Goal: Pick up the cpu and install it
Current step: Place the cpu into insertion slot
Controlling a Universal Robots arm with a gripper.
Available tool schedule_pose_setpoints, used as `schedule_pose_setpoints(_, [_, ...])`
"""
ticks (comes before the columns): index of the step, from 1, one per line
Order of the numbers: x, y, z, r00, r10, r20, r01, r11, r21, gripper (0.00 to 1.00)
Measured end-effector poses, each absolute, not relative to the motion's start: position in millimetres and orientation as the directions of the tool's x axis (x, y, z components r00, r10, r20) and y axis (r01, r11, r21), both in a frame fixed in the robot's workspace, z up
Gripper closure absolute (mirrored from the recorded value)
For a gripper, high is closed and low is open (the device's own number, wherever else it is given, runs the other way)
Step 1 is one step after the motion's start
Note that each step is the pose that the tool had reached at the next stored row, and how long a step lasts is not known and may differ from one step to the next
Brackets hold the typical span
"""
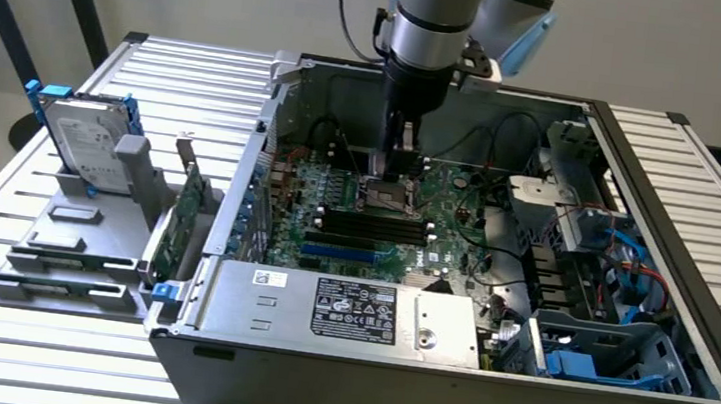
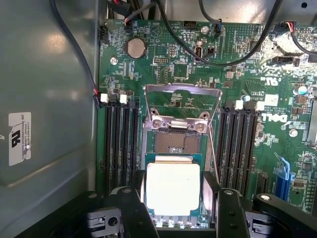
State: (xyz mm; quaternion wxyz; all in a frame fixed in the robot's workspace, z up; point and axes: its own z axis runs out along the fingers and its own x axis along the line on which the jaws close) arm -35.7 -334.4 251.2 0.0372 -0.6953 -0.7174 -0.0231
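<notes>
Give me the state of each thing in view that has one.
cpu socket, empty, uncovered.
socket load plate, flipped up, open.
cpu, gripped, held over the cpu socket, not seated.
gripper, shut on the cpu.
computer case, side open.
hard drive, standing on edge outside the computer case.

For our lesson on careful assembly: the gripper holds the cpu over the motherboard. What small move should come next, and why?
Probably a slow, straight descent toward the open socket. The gripper holds the cpu flat and roughly square to the socket, whose load plate is lifted clear, and the cpu looks not yet seated. Alignment seems close but is worth checking on the way down.
</notes>
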Motion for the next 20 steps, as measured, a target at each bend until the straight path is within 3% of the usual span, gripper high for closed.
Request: schedule_pose_setpoints(20, [-32.6,-334.5,225.3,-0.015,0.996,0.086,1.0,0.017,-0.019,0.45])
